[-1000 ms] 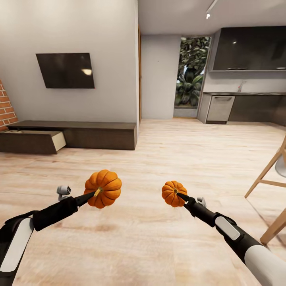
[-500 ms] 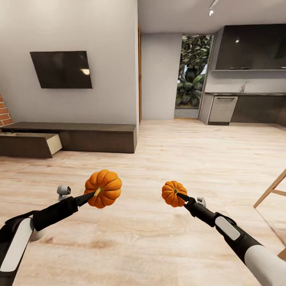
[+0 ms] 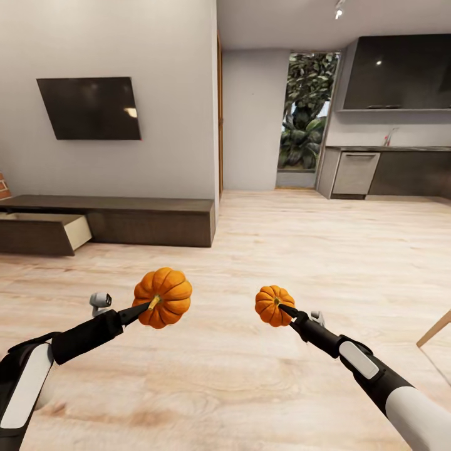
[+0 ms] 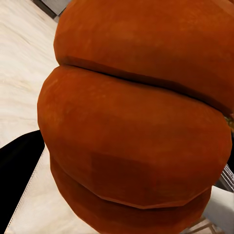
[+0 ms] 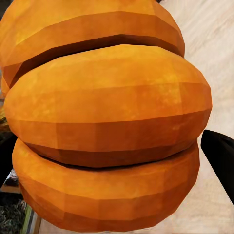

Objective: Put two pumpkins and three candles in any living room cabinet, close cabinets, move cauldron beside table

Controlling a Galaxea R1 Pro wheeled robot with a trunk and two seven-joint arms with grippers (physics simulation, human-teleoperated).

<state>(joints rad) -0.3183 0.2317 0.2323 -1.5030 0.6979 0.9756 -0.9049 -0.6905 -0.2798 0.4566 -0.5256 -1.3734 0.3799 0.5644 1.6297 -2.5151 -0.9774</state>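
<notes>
Two pumpkins hang mid-frame: the bigger pumpkin (image 3: 163, 297) pinched by the left end effector (image 3: 149, 306), the smaller pumpkin (image 3: 274, 305) by the right end effector (image 3: 283, 308). Far left, one cabinet (image 3: 150, 220) has one drawer (image 3: 41, 230) open, its contents unclear.

Pale wood plank floor (image 3: 300, 250) runs back to plain light-grey walls (image 3: 169, 75). A flat black wall-mounted TV (image 3: 89, 108) hangs on the left. Beyond a narrow hallway, a tall window (image 3: 303, 113) shows green foliage. Dark glossy kitchen units (image 3: 401, 72) and a grey appliance (image 3: 355, 174) line the right. A small ceiling spotlight (image 3: 339, 14) glows.
</notes>
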